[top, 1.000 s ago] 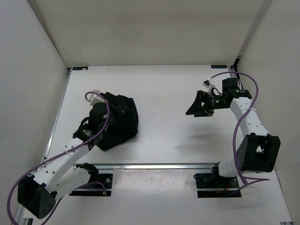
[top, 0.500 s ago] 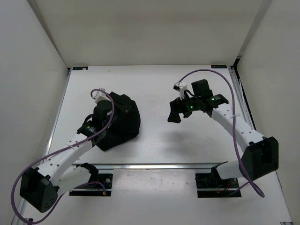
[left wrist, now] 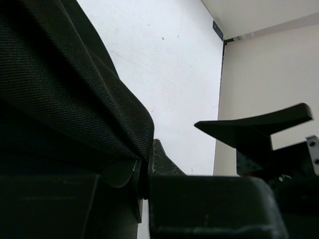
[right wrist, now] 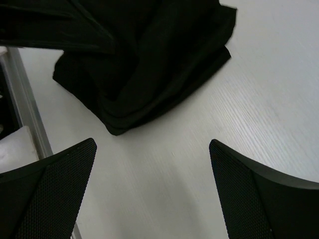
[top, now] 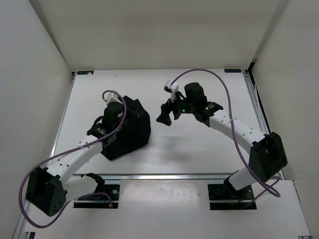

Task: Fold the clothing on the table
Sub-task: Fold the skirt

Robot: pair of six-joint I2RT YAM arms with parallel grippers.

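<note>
**Black fabric hanging over table left; left grip engaged, right jaws open**

1. Left side. I read the left gripper as clamped on a fold of the clothing. In the left wrist view, woven cloth draped over the fingers and a small tuft showed at the seam between them.

2. Centre-left. The clothing hung from the raised left gripper over the left half of the table. It hung a little in from the metal rail at the near edge. Several layers hung together, and a rounded corner pointed toward the rail.

3. Handling. I judged the garment light, limp and non-fragile. It would sag from any single grip and drag across the matte surface, not slide as a sheet. The weave looked coarse enough to hold in a pinch. I would take hold at an outer hem or corner, not at the thick middle, so that the layers could be drawn flat before folding.

4. Right side. The right gripper hung just beside the garment's right edge, jaws spread wide and holding nothing. It was tilted down toward the cloth.

5. Containers. None was in view.
</note>
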